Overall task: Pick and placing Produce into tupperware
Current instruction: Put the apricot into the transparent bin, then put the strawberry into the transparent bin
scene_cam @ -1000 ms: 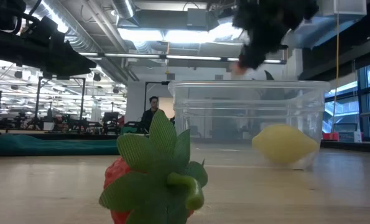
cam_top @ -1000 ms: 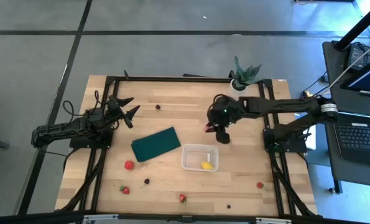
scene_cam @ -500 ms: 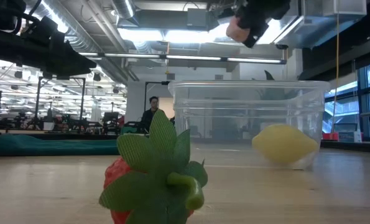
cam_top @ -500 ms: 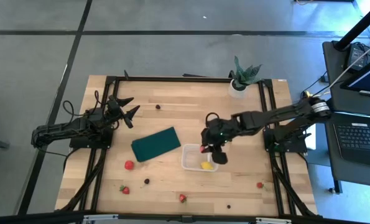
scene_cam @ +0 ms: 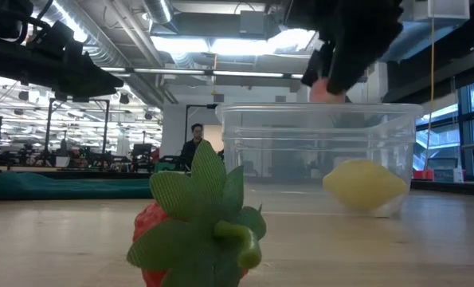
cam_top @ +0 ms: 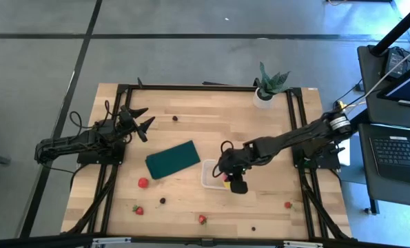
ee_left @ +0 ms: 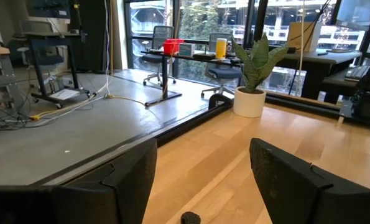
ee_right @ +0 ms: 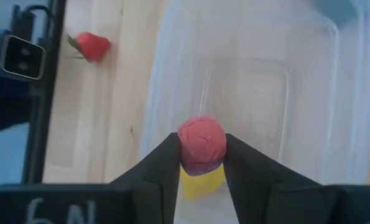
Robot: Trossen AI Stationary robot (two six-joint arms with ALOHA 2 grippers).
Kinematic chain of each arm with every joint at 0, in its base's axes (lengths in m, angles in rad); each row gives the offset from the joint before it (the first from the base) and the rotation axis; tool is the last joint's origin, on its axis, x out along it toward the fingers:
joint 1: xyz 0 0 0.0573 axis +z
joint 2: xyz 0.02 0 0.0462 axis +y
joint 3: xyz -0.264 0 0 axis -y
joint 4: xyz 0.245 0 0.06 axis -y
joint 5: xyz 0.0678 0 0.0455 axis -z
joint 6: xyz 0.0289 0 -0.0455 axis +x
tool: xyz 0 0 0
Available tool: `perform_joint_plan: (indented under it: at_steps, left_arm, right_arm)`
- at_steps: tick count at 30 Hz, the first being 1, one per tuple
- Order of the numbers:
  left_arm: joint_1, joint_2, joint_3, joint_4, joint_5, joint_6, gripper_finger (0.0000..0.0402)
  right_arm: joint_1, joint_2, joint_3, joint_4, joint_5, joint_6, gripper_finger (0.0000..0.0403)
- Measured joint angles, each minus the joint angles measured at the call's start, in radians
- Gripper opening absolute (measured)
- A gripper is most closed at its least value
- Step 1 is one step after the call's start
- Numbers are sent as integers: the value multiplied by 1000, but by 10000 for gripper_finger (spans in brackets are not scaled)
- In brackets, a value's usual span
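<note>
The tupperware [cam_top: 215,176] sits on the wooden table [cam_top: 191,131], just beside the dark green pad [cam_top: 172,159]. Inside it lies the yellow lemon-like fruit [scene_cam: 364,184], resting on the floor of the tub toward the side away from the pad. My right gripper [ee_right: 201,163] hangs directly over the tub's open top, fingers closed tight on a small red round fruit [ee_right: 201,142]; in my wrist view the fruit sits squeezed between both fingers with the lemon showing just beneath it. From table height the fruit is at the level of the tub's rim, and I cannot tell whether it has passed below it.

Around the tupperware the rest of the produce is scattered on the wood: a red round one [cam_top: 143,182] on the pad's side, a strawberry [cam_top: 138,210] and a dark berry [cam_top: 162,200] further out that way, another strawberry [cam_top: 202,219] at the table's near edge, a dark berry [cam_top: 253,229] and a strawberry [cam_top: 287,204] off beyond the tub's other side, and one dark berry [cam_top: 175,118] well past the pad.

My left gripper [cam_top: 140,120] waits well apart from the tub, beyond the pad, fingers spread and empty. A green potted plant [cam_top: 268,85] stands at the far edge. Behind the table a person [scene_cam: 193,143] stands in the room.
</note>
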Motion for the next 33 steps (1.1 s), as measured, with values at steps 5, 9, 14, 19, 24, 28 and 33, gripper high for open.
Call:
perform_joint_plan:
  at_steps: [5, 9, 14, 19, 24, 28, 33]
  left_arm:
    - [0, 0, 0, 1, 0, 0, 250]
    - [0, 0, 0, 1, 0, -11, 250]
    - [0, 0, 0, 1, 0, -81, 250]
    - [0, 0, 0, 1, 0, -86, 250]
    - [0, 0, 0, 1, 0, -86, 250]
    - [0, 0, 0, 0, 0, -86, 250]
    - [0, 0, 0, 0, 0, -86, 250]
  right_arm:
    - [0, 32, 0, -1, 0, 8, 135]
    - [-1, 50, 0, -7, 9, 54, 158]
    - [-3, 50, 0, -14, 9, 61, 199]
    - [-4, 40, 5, -92, 4, 90, 232]
    - [19, -16, 82, -319, -94, 138, 240]
    - [103, -92, 126, -438, -98, 194, 241]
    - [247, -224, 101, -537, -49, 348, 241]
